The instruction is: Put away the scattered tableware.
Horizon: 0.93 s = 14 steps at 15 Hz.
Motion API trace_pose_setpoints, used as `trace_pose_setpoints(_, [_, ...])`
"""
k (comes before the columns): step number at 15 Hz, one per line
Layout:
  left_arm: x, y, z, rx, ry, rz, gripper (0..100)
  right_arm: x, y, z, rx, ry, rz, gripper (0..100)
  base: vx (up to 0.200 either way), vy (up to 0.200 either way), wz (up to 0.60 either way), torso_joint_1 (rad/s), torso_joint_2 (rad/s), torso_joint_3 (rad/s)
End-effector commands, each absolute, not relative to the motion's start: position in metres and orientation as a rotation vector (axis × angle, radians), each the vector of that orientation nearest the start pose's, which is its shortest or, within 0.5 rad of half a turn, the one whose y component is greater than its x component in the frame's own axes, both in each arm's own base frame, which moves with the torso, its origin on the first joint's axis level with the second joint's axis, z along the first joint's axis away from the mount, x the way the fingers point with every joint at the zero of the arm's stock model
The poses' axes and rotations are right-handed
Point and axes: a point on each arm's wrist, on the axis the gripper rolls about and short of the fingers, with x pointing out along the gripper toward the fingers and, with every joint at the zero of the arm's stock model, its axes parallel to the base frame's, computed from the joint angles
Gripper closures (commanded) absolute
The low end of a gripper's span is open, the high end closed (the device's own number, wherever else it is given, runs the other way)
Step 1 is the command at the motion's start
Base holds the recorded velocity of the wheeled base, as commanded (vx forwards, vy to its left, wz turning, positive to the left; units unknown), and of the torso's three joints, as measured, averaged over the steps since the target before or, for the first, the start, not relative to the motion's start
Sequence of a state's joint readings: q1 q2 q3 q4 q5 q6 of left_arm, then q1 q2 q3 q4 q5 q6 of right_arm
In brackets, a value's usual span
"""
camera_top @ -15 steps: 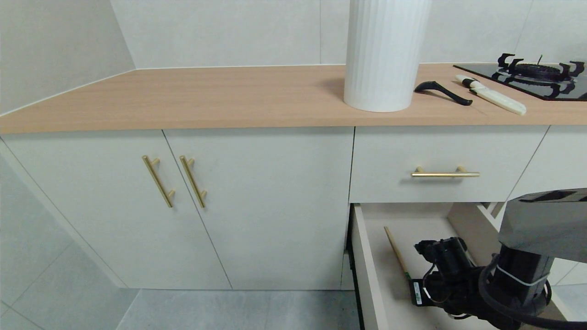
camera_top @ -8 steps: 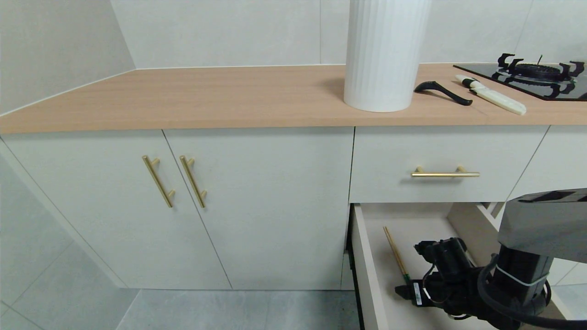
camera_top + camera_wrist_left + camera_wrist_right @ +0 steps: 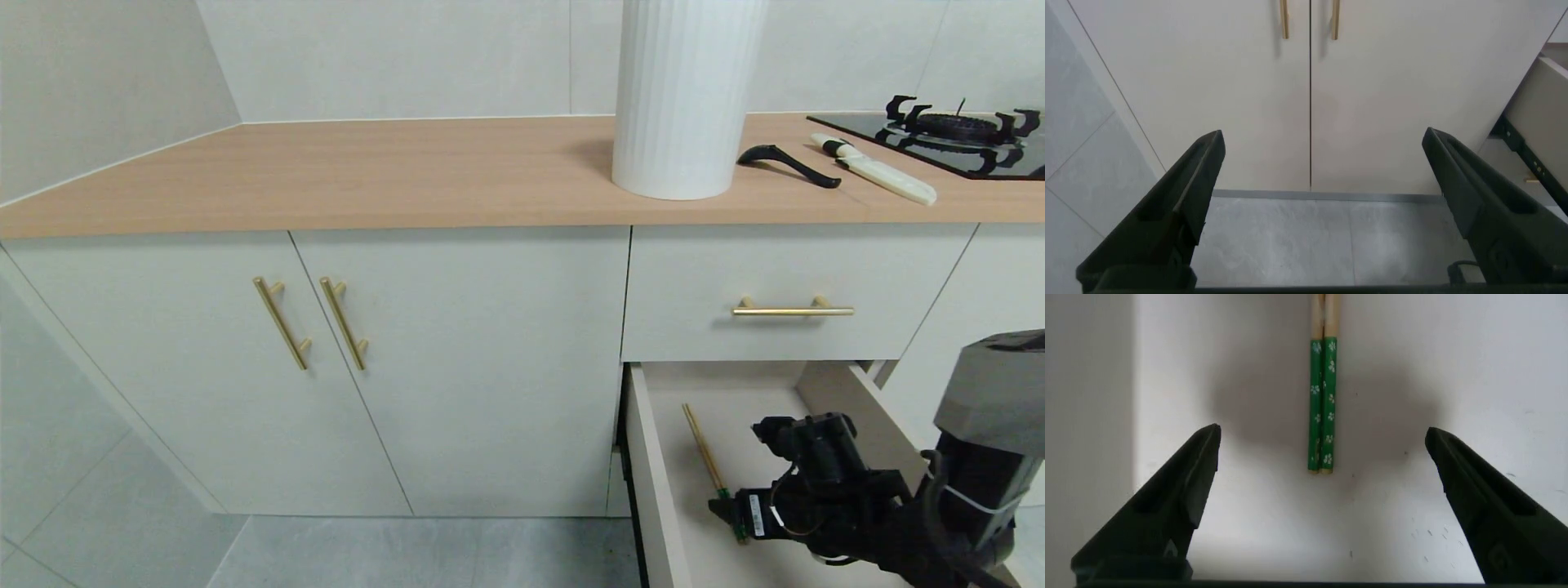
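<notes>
Chopsticks lie in the drawer under the wide-open, empty right gripper, so this placing looks done; next, reach the knife at one o'clock.

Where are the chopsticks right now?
The chopsticks lie in the open drawer, low on the right of the head view, close to its left wall, with the right gripper by their green ends, jaws open.

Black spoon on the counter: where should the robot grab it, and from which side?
Take the black spoon by the middle of its slim handle, coming from above. The handle seems to arch clear of the countertop, and its bowl end sits close to the white vase.
</notes>
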<state>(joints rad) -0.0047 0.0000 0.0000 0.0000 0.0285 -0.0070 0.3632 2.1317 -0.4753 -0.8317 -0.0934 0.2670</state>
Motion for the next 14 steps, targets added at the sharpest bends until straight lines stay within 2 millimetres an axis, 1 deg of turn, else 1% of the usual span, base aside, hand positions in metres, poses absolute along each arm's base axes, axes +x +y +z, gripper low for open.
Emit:
trace_pose_setpoints(1, [-0.023, 0.001, 0.075, -0.006, 0.0, 0.025, 0, 0.258, 0.094, 0.051, 0.082, 0.667, 0.166, 0, 0.0, 0.0, 0.0, 0.0, 0.0, 0.0])
trace_pose_setpoints(3, [-0.023, 0.001, 0.075, -0.008, 0.0, 0.025, 0, 0.252, 0.091, 0.07, 0.076, 0.597, 0.157, 0, 0.0, 0.0, 0.0, 0.0, 0.0, 0.0])
trace_pose_setpoints(4, [-0.023, 0.001, 0.075, -0.008, 0.0, 0.025, 0, 0.252, 0.091, 0.07, 0.076, 0.597, 0.157, 0, 0.0, 0.0, 0.0, 0.0, 0.0, 0.0])
trace_pose_setpoints(5, [-0.023, 0.001, 0.075, -0.008, 0.0, 0.025, 0, 0.246, 0.087, 0.091, 0.065, 0.514, 0.145, 0, 0.0, 0.0, 0.0, 0.0, 0.0, 0.0])
trace_pose_setpoints(6, [-0.023, 0.001, 0.075, -0.006, 0.0, 0.025, 0, 0.244, 0.083, 0.1, 0.053, 0.479, 0.137, 0, 0.0, 0.0, 0.0, 0.0, 0.0, 0.0])
trace_pose_setpoints(7, [-0.023, 0.001, 0.075, -0.008, 0.0, 0.025, 0, 0.237, 0.076, 0.113, 0.029, 0.425, 0.13, 0, 0.0, 0.0, 0.0, 0.0, 0.0, 0.0])
trace_pose_setpoints(8, [-0.023, 0.001, 0.075, -0.008, 0.0, 0.025, 0, 0.233, 0.074, 0.12, 0.021, 0.399, 0.132, 0, 0.0, 0.0, 0.0, 0.0, 0.0, 0.0])
trace_pose_setpoints(9, [-0.023, 0.001, 0.075, -0.008, 0.0, 0.025, 0, 0.223, 0.07, 0.14, 0.012, 0.315, 0.14, 0, 0.0, 0.0, 0.0, 0.0, 0.0, 0.0])
trace_pose_setpoints(11, [-0.023, 0.001, 0.075, -0.008, 0.0, 0.025, 0, 0.209, 0.065, 0.162, 0.018, 0.244, 0.143, 0, 0.0, 0.0, 0.0, 0.0, 0.0, 0.0])
trace_pose_setpoints(12, [-0.023, 0.001, 0.075, -0.008, 0.0, 0.025, 0, 0.203, 0.063, 0.171, 0.024, 0.224, 0.153, 0, 0.0, 0.0, 0.0, 0.0, 0.0, 0.0])
trace_pose_setpoints(14, [-0.023, 0.001, 0.075, -0.008, 0.0, 0.025, 0, 0.2, 0.059, 0.177, 0.028, 0.214, 0.143, 0, 0.0, 0.0, 0.0, 0.0, 0.0, 0.0])
